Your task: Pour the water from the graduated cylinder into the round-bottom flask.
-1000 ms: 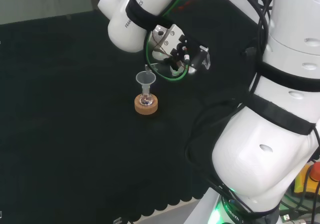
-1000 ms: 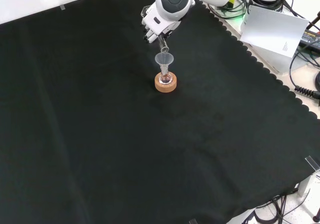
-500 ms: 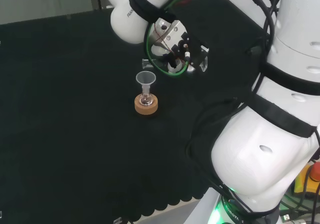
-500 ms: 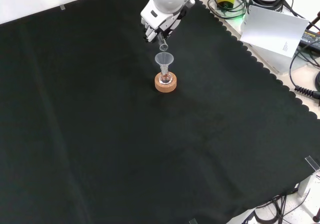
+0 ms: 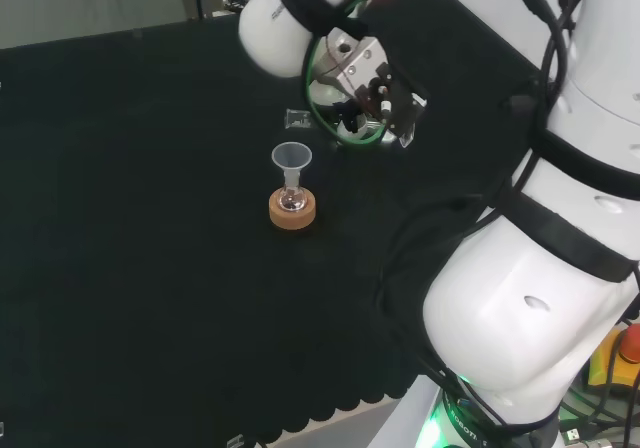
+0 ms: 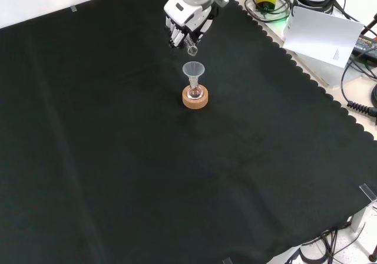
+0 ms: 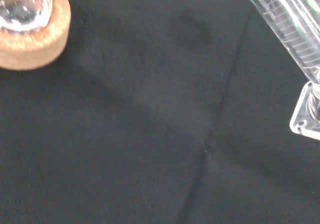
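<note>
A round-bottom flask [image 5: 292, 200] sits in a cork ring [image 5: 292, 213] with a clear funnel [image 5: 291, 155] in its neck. The front view shows the same flask [image 6: 195, 91], funnel [image 6: 193, 70] and cork ring [image 6: 195, 101]. My hand [image 6: 184, 29] hangs above and beyond them, shut on the clear graduated cylinder [image 6: 191, 47], which slants down out of it and ends short of the funnel. In the head view the hand [image 5: 372, 96] is to the funnel's upper right and the cylinder's [image 5: 297, 119] end pokes out left. Close up, the cylinder [image 7: 292, 26] and its foot [image 7: 306, 118] stand apart from the cork ring [image 7: 32, 41].
The arm's white links [image 5: 540, 298] take up the head view's right side. Beyond the cloth's scalloped edge [image 6: 306, 78] in the front view lie a white sheet [image 6: 324, 37] and cables [image 6: 359, 99]. Open black cloth [image 6: 147, 175] spreads in front of the flask.
The hand has drawn back with the cylinder, up and away from the funnel; the cylinder's end was over the funnel's mouth and now hangs apart from it. Flask, funnel and ring have stayed put.
</note>
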Motion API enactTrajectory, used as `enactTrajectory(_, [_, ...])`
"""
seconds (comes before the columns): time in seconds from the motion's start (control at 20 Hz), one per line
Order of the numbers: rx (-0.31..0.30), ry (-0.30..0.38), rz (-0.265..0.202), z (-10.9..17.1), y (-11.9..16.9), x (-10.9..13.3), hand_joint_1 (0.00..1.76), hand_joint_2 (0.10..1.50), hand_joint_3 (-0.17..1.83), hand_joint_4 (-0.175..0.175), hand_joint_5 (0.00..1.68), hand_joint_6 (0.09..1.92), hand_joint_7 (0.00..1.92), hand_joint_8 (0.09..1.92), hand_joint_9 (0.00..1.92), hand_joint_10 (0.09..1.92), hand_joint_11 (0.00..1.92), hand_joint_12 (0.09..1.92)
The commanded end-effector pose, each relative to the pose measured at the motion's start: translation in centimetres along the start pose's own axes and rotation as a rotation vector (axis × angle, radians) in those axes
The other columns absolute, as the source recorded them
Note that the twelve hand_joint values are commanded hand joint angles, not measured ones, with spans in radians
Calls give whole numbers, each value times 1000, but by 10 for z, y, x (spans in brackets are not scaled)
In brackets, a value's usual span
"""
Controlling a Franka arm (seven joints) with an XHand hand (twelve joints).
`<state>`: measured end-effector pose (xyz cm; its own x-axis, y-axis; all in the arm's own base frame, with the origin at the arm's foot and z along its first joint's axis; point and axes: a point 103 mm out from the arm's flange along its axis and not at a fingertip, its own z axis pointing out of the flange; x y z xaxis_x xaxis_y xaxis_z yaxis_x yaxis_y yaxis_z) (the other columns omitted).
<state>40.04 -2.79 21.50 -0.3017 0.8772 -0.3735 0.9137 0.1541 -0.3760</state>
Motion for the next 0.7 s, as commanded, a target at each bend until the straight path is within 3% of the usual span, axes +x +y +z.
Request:
enactTrajectory(0.05, [-95, 211, 25, 13, -9, -24, 1138, 1255, -175, -175, 890, 1177, 1463, 234, 1637, 87, 1340, 644])
enactTrajectory(0.35, [-159, 349, 39, 20, -11, -40, 1138, 1255, -175, -175, 890, 1177, 1462, 233, 1635, 87, 1341, 646])
enactTrajectory(0.7, [-225, 448, 55, 28, -8, -47, 1137, 1255, -175, -175, 889, 1178, 1461, 233, 1635, 87, 1342, 647])
